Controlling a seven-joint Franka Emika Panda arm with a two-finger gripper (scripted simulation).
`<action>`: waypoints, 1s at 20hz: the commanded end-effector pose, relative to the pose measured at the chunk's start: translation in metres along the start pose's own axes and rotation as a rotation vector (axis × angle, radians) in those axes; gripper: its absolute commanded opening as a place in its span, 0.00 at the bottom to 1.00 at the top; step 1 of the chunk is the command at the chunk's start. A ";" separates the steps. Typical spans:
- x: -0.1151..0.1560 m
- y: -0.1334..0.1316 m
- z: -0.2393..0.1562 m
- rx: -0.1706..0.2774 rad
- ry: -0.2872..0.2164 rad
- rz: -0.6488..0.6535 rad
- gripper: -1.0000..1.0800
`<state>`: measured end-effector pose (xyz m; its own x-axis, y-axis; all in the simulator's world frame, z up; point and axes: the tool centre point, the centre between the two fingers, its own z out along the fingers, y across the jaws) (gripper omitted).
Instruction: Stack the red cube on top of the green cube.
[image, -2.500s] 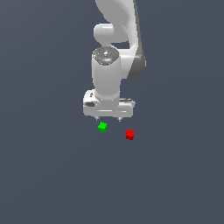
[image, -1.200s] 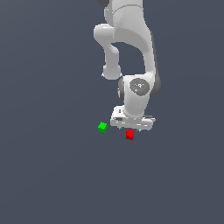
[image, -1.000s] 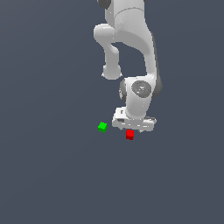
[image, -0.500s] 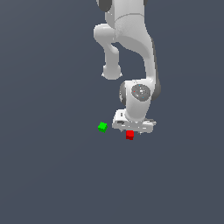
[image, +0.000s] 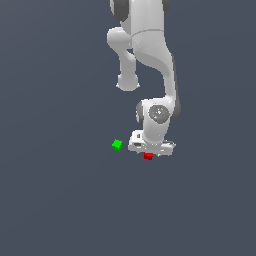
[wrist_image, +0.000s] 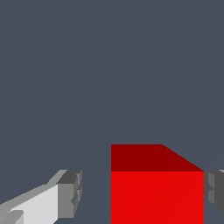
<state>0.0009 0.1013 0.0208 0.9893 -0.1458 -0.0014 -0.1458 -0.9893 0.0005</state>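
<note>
The red cube rests on the dark floor, partly covered by the white gripper that has come down over it. In the wrist view the red cube sits between the two grey fingers of the gripper. One pad stands well off the cube's side, and the other pad is almost against it. The gripper is open. The green cube lies alone on the floor toward the exterior view's left of the gripper, a short way off.
The white arm rises from the gripper to the exterior view's upper edge. Plain dark grey floor surrounds both cubes.
The gripper moved from near the green cube toward the exterior view's right, then lowered until its fingers straddle the red cube. Neither cube has moved.
</note>
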 end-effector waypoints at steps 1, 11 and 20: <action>0.001 0.000 0.001 0.000 0.001 0.000 0.00; 0.001 0.000 0.001 0.000 0.001 0.000 0.00; 0.000 0.000 -0.024 0.000 0.001 0.000 0.00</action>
<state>0.0004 0.1013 0.0371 0.9893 -0.1459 -0.0018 -0.1459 -0.9893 0.0006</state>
